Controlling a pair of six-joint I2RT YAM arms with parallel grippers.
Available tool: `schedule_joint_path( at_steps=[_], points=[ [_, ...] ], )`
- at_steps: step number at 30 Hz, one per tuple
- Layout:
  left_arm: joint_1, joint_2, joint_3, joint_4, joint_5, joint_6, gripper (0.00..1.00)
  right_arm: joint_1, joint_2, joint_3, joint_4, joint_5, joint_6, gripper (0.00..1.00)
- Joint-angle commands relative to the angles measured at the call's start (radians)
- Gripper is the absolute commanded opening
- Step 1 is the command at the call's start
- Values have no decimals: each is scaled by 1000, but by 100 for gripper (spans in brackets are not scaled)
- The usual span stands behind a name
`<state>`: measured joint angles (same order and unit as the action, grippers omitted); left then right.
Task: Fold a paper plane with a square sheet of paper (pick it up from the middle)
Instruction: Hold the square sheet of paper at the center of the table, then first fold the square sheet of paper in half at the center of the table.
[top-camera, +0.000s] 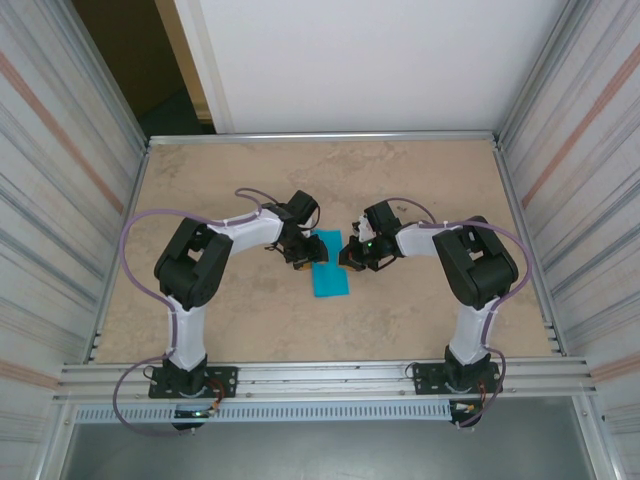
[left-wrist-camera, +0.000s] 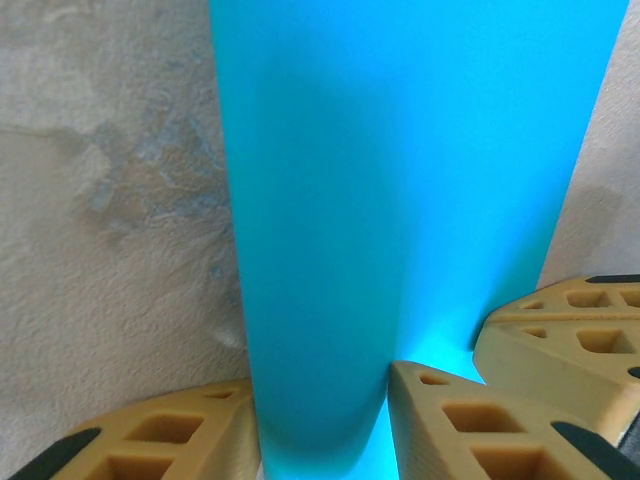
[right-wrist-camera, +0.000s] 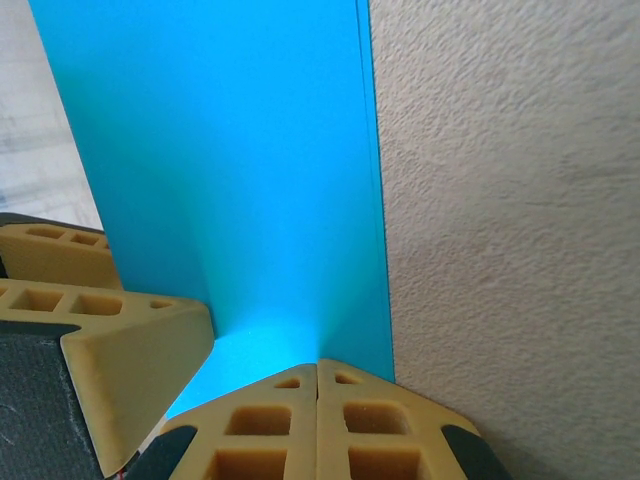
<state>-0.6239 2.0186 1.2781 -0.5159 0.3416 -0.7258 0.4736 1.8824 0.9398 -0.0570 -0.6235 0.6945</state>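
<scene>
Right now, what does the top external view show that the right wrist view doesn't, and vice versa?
Top external: the left tool and right tool meeting at the far end of the square sheet of paper, and the table's whole outline. Right wrist: its tan fingers pressed together at the sheet, and a faint line along the sheet's edge, perhaps a folded layer. Shared: the turquoise sheet lying on the table.

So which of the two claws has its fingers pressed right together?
The right gripper: its two yellow fingers meet with no gap. The left gripper has its fingers apart, with the blue paper curled between them.
</scene>
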Motion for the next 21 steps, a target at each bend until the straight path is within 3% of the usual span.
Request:
schedule_joint_path(
  at_steps=[1, 6, 13, 16, 21],
  points=[
    [-50, 236, -127, -21, -100, 14, 40, 10, 64, -20, -75, 80, -34, 0],
    [-39, 171, -88, -56, -113, 23, 40, 7, 71, -33, -124, 122, -56, 0],
    [28, -86, -14, -31, -137, 39, 49, 3, 90, -29, -186, 172, -87, 0],
    [44, -155, -11, 16, -87, 60, 51, 2, 107, -29, -189, 176, -84, 0],
    [41, -239, -62, 109, -42, 25, 45, -3, 121, -33, -188, 174, -78, 0]
  ],
)
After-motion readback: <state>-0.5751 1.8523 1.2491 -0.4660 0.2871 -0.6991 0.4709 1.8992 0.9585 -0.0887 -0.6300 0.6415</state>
